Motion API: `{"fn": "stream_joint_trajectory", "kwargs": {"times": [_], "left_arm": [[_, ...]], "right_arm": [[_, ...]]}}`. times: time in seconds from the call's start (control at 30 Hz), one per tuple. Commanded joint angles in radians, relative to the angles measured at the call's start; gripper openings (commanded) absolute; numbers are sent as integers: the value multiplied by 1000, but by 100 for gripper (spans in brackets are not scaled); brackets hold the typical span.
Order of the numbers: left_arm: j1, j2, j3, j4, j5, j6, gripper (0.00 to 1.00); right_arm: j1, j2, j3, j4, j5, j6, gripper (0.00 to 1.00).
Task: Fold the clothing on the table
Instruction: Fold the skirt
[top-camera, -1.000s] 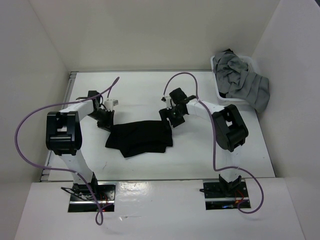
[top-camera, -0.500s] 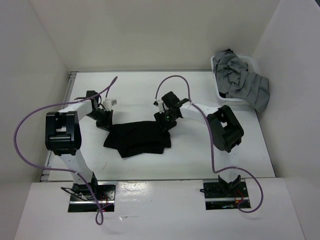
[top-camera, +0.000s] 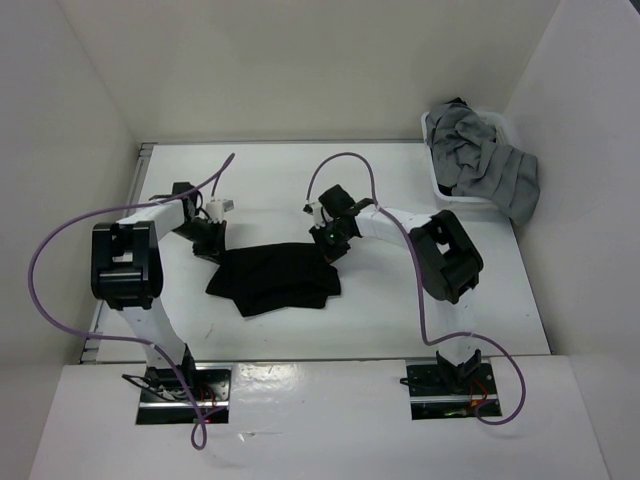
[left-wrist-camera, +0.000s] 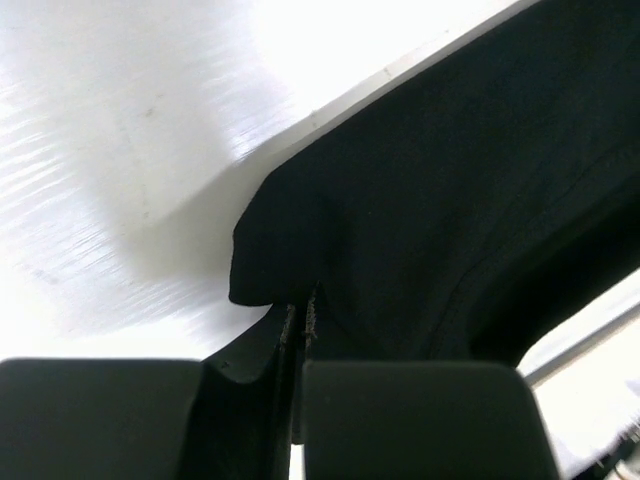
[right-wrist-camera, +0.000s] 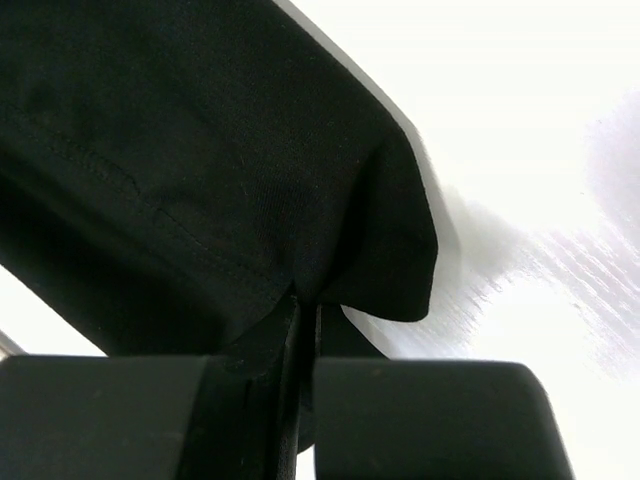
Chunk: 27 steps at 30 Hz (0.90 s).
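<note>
Over in the far right corner a white basket (top-camera: 428, 123) is sitting, and a heap of grey clothes (top-camera: 485, 155) is overflowing it. The heap is bulging above the rim, and one big grey fold is hanging over the basket's near right side, drooping outside it. Something dark is peeking out at the heap's top. White walls (top-camera: 300, 70) are closing in the left, far and right sides.

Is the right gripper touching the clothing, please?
Touching. The right wrist view shows the right gripper shut on the clothing, a fabric corner pinched between its closed jaws.
</note>
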<state>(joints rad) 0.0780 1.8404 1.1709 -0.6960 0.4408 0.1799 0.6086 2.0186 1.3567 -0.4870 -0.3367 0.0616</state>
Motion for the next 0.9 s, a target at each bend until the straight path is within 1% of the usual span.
{"fn": "stream_joint_trajectory", "kwargs": {"times": [0.0, 0.03, 0.1, 0.23, 0.4, 0.47, 0.53, 0.67, 0.77, 0.87], "left_arm": [[-6, 45, 39, -30, 82, 16, 0], [-18, 58, 48, -39, 94, 16, 0], [-43, 69, 76, -39, 124, 16, 0], [-66, 88, 119, -39, 167, 16, 0], [-112, 98, 165, -50, 271, 36, 0], [-135, 108, 179, -50, 291, 36, 0], [-173, 138, 193, -50, 303, 47, 0], [-234, 224, 216, -40, 303, 47, 0], [-259, 276, 225, -40, 303, 47, 0], [-259, 287, 225, -20, 291, 38, 0]], "right_arm": [[-24, 52, 34, -21, 163, -51, 0], [-35, 52, 47, -30, 197, -51, 0], [-68, 52, 76, -30, 217, -74, 0], [-110, 61, 123, -41, 327, -114, 0], [-147, 61, 179, -32, 422, -167, 0], [-147, 61, 191, -22, 461, -186, 0], [-156, 71, 214, 2, 508, -206, 0], [-156, 94, 266, 2, 551, -232, 0], [-156, 94, 314, -32, 551, -223, 0], [-113, 62, 349, -71, 565, -223, 0]]}}
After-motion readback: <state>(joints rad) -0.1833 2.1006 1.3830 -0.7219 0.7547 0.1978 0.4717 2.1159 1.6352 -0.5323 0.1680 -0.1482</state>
